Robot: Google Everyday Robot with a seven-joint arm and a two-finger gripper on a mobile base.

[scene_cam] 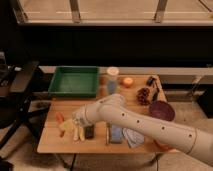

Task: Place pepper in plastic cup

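Note:
The pepper (60, 120), slim and red-orange, lies near the left end of the wooden table (100, 145). My gripper (75, 123) hangs just to the right of it, well above a pale yellow banana (76, 134). Its jaws stand open and hold nothing. The arm reaches in from the lower right and covers part of the table's middle. The plastic cup (113, 80), clear with a pale top, stands upright at the back of the table, to the right of the green tray, well away from the gripper.
A green tray (74, 81) sits at the back left. An orange fruit (128, 81), a brown cone-like thing (144, 95) and a purple bowl (161, 110) are on the right. A small dark block (89, 131) and a blue packet (116, 133) lie near the front edge. A dark chair (20, 85) stands left of the table.

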